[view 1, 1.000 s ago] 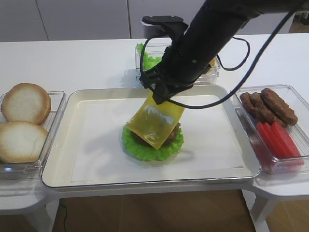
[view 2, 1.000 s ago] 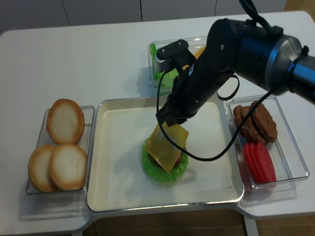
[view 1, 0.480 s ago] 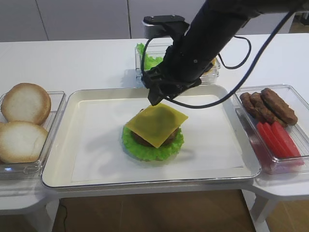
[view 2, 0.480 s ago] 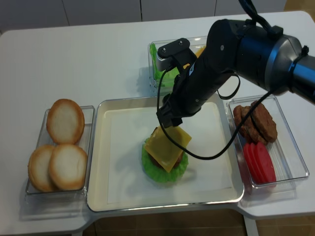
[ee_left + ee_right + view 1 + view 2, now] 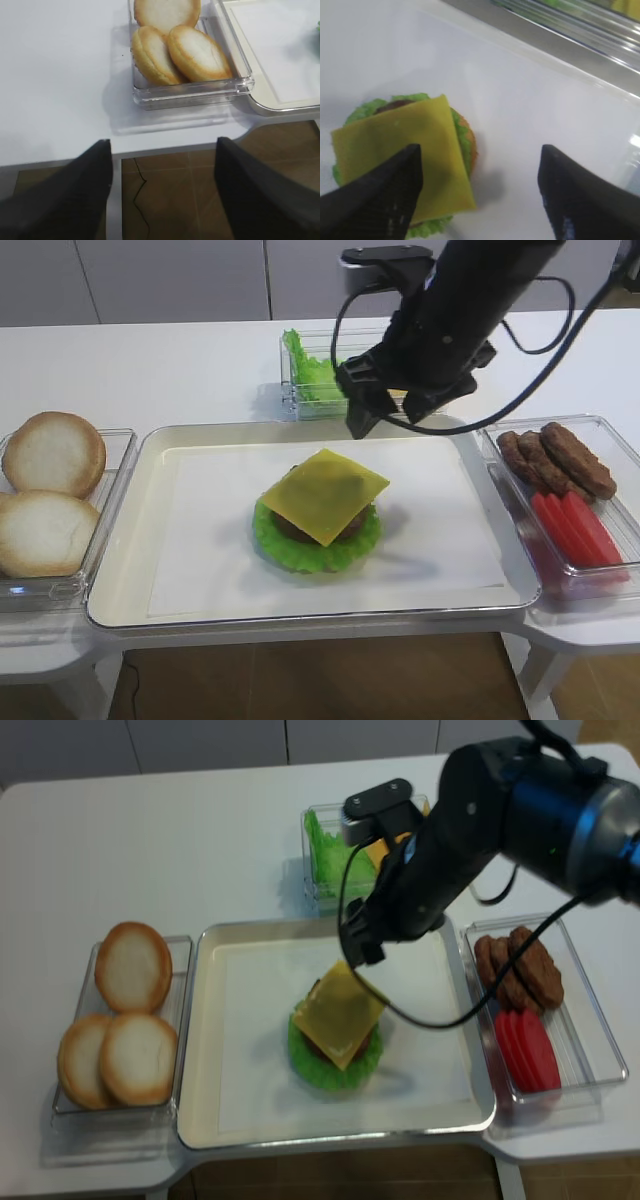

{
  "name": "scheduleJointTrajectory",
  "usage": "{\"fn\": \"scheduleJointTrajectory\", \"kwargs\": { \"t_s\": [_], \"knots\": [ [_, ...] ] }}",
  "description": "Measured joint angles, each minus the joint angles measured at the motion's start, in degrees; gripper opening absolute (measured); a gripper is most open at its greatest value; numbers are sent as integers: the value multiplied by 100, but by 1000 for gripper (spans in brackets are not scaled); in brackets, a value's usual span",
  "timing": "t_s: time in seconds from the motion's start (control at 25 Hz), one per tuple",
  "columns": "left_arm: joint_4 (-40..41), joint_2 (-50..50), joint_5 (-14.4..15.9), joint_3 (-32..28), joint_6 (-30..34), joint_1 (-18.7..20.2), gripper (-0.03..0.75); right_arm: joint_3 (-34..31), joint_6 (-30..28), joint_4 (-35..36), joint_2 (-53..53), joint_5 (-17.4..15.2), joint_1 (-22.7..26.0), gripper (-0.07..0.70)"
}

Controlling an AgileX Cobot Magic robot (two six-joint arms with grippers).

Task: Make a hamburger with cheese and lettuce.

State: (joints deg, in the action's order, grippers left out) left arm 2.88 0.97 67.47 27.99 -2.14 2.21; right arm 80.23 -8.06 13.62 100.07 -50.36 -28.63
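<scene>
On the white tray (image 5: pixel 130 540), my sandwich now carries its cheese (image 5: pixel 324 493): a second ago I pinched that yellow slice by its upper corner and it hung tilted over the stack; now it lies flat on the hamburger (image 5: pixel 290 528), free of my grip. The patty shows only as a dark edge under the slice, and the lettuce (image 5: pixel 315 548) frills out below it, all three stacked near the tray's middle.

My right gripper (image 5: pixel 385 412) has let go and lifted back toward the tray's far edge, its two fingers (image 5: pixel 375 197) spread wide with nothing between them; the wrist view looks down past them at the finished layer. My left gripper (image 5: pixel 160 200) hangs off the table's near edge beside the bun box, fingers apart and empty.

The rest is as it was: three buns (image 5: pixel 172 47) in their clear box on the left, patties (image 5: pixel 560 455) and red slices (image 5: pixel 575 528) in the box on the right, loose green leaves (image 5: pixel 312 375) in the box behind the tray.
</scene>
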Motion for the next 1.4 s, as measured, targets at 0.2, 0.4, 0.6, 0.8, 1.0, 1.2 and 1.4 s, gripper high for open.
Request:
{"fn": "scheduleJointTrajectory", "kwargs": {
  "t_s": [0.2,0.4,0.6,0.8,1.0,1.2,1.4],
  "knots": [
    [0,0,0,0,0,0,469,0,261,-95,-181,-659,797,543],
    [0,0,0,0,0,0,469,0,411,-423,-458,-1279,1747,491],
    [0,0,0,0,0,0,469,-4,527,-826,-779,-1794,2437,472],
    [0,0,0,0,0,0,469,-329,619,-895,-1393,-1873,2579,467],
    [0,0,0,0,0,0,469,-844,723,-874,-2133,-2018,2579,463],
    [0,0,0,0,0,0,469,-1305,745,-874,-2958,-2054,2579,461],
    [0,0,0,0,0,0,469,-1853,806,-874,-3883,-2092,2579,461]
  ]
}}
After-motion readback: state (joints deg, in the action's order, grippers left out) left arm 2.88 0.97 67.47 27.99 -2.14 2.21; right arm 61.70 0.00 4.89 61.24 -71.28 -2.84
